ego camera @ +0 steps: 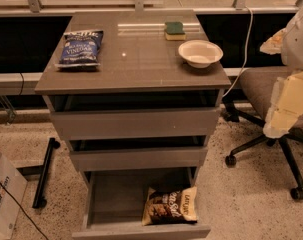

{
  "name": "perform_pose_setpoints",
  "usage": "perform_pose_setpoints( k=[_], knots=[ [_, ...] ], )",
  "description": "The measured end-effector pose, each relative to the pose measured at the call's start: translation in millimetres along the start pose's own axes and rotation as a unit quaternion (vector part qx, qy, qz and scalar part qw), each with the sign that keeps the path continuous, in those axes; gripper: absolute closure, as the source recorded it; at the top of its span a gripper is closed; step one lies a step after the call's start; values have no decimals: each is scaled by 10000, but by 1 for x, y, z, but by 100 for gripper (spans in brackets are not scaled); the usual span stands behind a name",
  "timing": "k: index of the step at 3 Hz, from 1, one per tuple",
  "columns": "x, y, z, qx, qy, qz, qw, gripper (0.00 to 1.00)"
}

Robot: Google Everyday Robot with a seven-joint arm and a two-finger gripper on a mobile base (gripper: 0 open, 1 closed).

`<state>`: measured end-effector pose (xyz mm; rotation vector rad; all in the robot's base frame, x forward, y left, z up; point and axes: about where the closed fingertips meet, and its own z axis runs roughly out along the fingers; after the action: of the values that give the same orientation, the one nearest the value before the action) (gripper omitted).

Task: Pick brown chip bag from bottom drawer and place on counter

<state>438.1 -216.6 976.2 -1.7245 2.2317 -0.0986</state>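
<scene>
The brown chip bag [170, 205] lies flat in the front right part of the bottom drawer [116, 199], which is pulled out and open. The two shallower drawers above are slightly ajar. The counter [141, 59] is the grey-brown top of the cabinet. My arm comes in at the right edge of the view, and my gripper [286, 109] hangs there beside the cabinet, above and to the right of the open drawer. It is well apart from the bag.
A blue vinegar chip bag [80, 48] lies at the counter's left. A white bowl [200, 52] and a green sponge [174, 30] sit at its right. An office chair [263, 91] stands right of the cabinet, behind my arm. A cardboard box [3, 199] and a black bar [45, 171] are on the floor at left.
</scene>
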Motion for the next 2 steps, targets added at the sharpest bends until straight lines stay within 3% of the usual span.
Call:
perform_pose_setpoints(
  k=[2],
  knots=[
    [1, 2, 16, -88, -23, 117, 9999, 0]
  ],
)
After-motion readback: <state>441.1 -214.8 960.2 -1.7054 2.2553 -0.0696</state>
